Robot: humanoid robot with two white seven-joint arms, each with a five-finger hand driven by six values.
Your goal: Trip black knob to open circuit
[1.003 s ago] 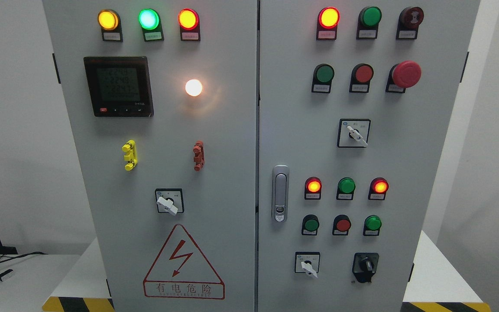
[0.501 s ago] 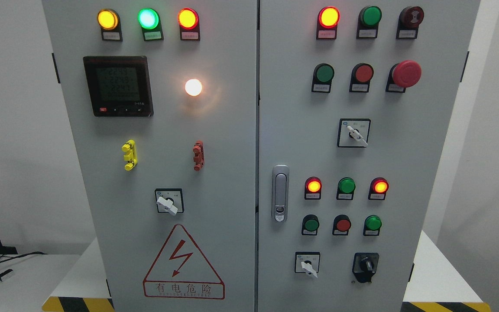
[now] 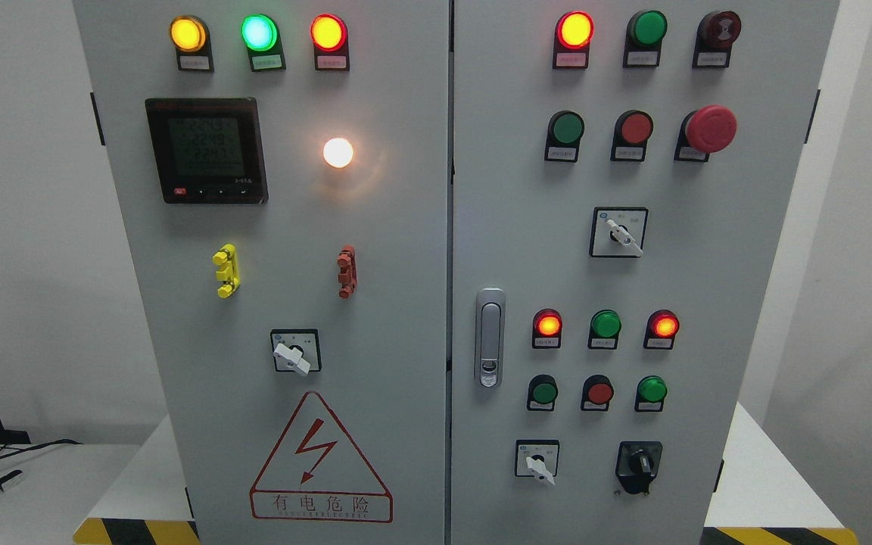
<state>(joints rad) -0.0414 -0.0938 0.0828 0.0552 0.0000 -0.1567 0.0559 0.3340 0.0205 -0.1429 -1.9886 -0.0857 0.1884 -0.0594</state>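
Note:
The black knob [image 3: 639,463] sits on a black plate at the lower right of the grey cabinet's right door [image 3: 633,272], its pointer roughly upright. To its left is a white-handled selector switch [image 3: 537,462]. Neither of my hands nor arms shows anywhere in the head view.
The right door also carries lit red lamps [image 3: 574,29], green and red buttons, a red mushroom stop button [image 3: 711,129], another white selector [image 3: 619,232] and a door latch [image 3: 490,337]. The left door has a meter [image 3: 206,150], lamps and a warning triangle [image 3: 320,462]. White tables flank the cabinet.

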